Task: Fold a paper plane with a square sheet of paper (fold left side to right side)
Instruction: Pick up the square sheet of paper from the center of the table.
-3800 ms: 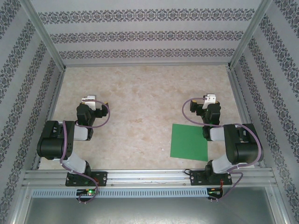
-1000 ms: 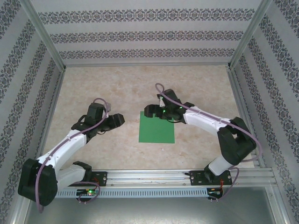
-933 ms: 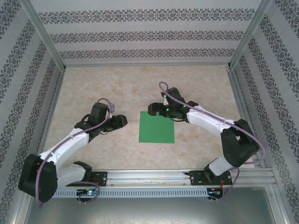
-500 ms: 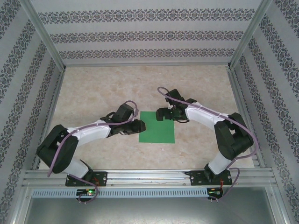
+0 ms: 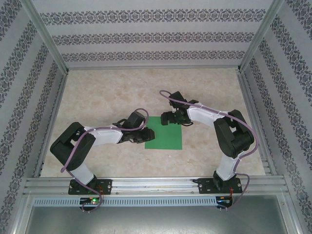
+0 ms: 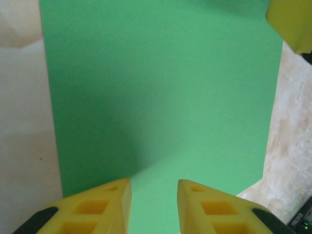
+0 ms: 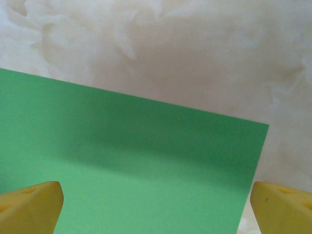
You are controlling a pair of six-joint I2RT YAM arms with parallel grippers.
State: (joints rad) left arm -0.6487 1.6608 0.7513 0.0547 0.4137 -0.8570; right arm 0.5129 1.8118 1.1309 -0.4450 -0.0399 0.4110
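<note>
Lying flat, green sheet (image 5: 166,132); left pincer (image 6: 153,185) perhaps touching.

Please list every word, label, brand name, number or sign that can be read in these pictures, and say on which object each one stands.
Readable text: none in any view.
The square sheet of paper: plain green, no print.
The patterned walls: ornament only, no letters.
The dark part at the lower right corner of the left wrist view: faint pale marks beside a green light, too small and blurred to read.
</note>
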